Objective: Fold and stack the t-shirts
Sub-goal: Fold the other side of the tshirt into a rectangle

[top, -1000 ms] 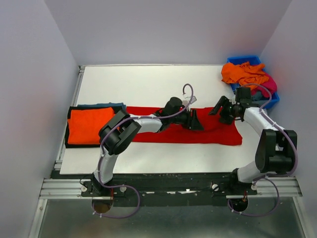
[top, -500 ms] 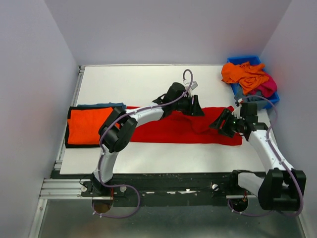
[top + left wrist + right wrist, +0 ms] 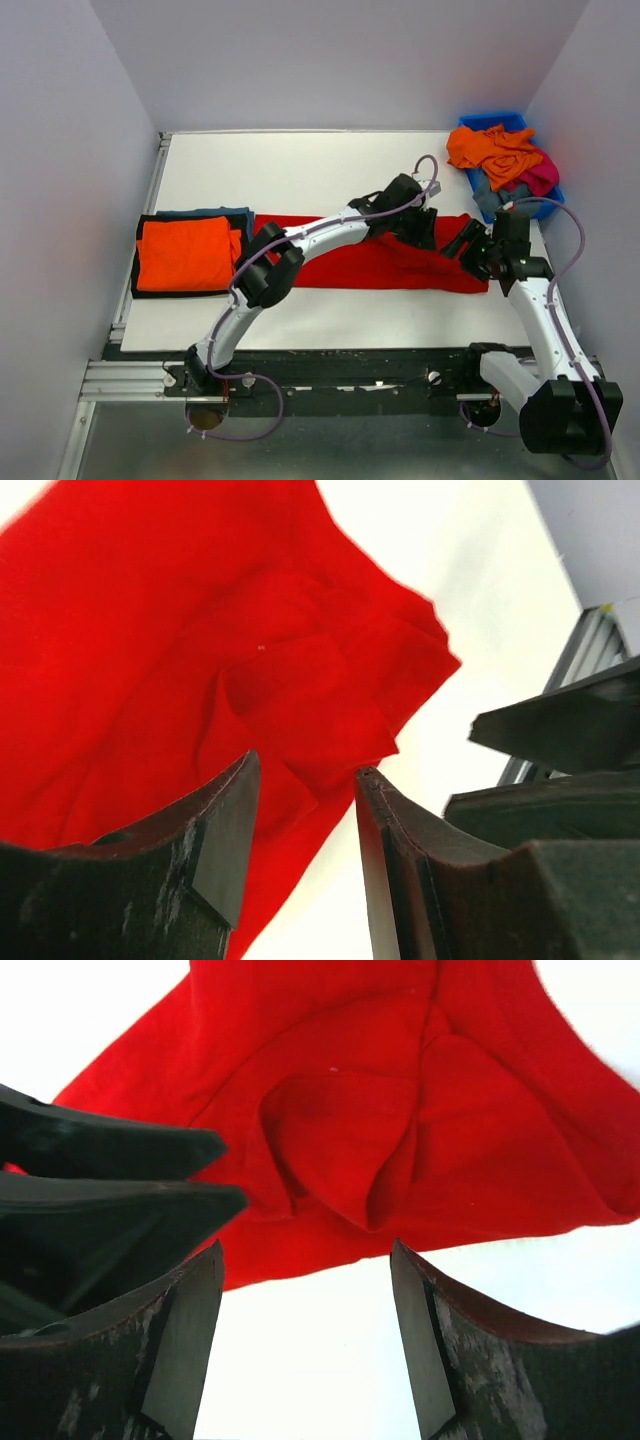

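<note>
The large red t-shirt [image 3: 340,265] lies as a long band across the middle of the table, rumpled at its right end. My left gripper [image 3: 427,236] hangs over that right end, open and empty, with red cloth [image 3: 200,630] below its jaws [image 3: 305,780]. My right gripper [image 3: 464,246] is open and empty over the shirt's right end, facing the bunched red cloth [image 3: 400,1110]. The left gripper's fingers [image 3: 110,1175] show at the left of the right wrist view. A folded orange t-shirt [image 3: 185,250] tops a stack at the left, over teal-blue and dark cloth.
A blue plastic bin [image 3: 505,122] at the back right holds crumpled orange [image 3: 490,148], magenta [image 3: 543,172] and grey shirts. The table's metal rail [image 3: 150,200] runs down the left side. The two grippers are close together near the right edge.
My left gripper moved right along the red shirt to its right end. My right gripper swung down from near the bin, then back to the right. The shirt's right end is more bunched.
</note>
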Controlling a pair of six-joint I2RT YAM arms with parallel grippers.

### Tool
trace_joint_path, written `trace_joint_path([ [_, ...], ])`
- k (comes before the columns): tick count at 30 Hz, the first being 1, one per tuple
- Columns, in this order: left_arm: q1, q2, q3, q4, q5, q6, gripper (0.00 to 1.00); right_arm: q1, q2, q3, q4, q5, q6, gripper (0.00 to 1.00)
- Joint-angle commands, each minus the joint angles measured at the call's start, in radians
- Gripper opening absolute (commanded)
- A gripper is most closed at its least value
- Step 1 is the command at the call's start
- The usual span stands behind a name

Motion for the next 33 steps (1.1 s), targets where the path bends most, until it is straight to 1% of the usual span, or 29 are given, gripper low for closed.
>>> trace_joint_path([
  [1, -0.036, 0.092, 0.134, -0.175, -0.088, 0.056, 0.56, -0.009, -0.028, 0.028, -0.016, 0.116, 0.047, 0.75],
  [2, -0.042, 0.106, 0.157, -0.200, -0.118, 0.060, 0.56, -0.010, -0.028, 0.032, -0.016, 0.119, 0.047, 0.75],
  [3, -0.047, 0.116, 0.182, -0.229, -0.156, 0.063, 0.59, -0.012, -0.028, 0.037, -0.017, 0.121, 0.048, 0.75],
  [5, -0.056, 0.133, 0.225, -0.275, -0.229, 0.059, 0.59, -0.013, -0.037, 0.038, -0.019, 0.129, 0.051, 0.74],
  [9, -0.070, 0.129, 0.228, -0.286, -0.363, 0.054, 0.59, -0.018, -0.069, 0.022, -0.003, 0.133, 0.063, 0.73],
  [12, -0.078, 0.129, 0.234, -0.283, -0.414, 0.062, 0.59, -0.021, -0.082, 0.009, 0.000, 0.135, 0.066, 0.72],
  [16, -0.079, 0.156, 0.276, -0.298, -0.406, 0.059, 0.59, -0.024, -0.082, 0.003, -0.002, 0.127, 0.063, 0.73],
  [19, -0.079, 0.207, 0.364, -0.336, -0.383, 0.056, 0.59, -0.024, -0.086, 0.003, 0.000, 0.127, 0.065, 0.72],
  [22, -0.081, 0.238, 0.399, -0.337, -0.310, 0.050, 0.57, -0.025, -0.091, 0.005, 0.000, 0.127, 0.059, 0.72],
  [24, -0.082, 0.248, 0.405, -0.333, -0.279, 0.046, 0.54, -0.027, -0.091, 0.006, -0.003, 0.127, 0.057, 0.72],
  [31, -0.082, 0.262, 0.422, -0.409, -0.306, 0.051, 0.55, -0.033, -0.088, 0.003, 0.003, 0.110, 0.059, 0.71],
  [32, -0.084, 0.262, 0.420, -0.416, -0.313, 0.053, 0.54, -0.033, -0.088, 0.003, 0.004, 0.107, 0.060, 0.72],
  [33, -0.084, 0.259, 0.415, -0.421, -0.314, 0.054, 0.51, -0.035, -0.085, 0.000, 0.006, 0.103, 0.059, 0.71],
])
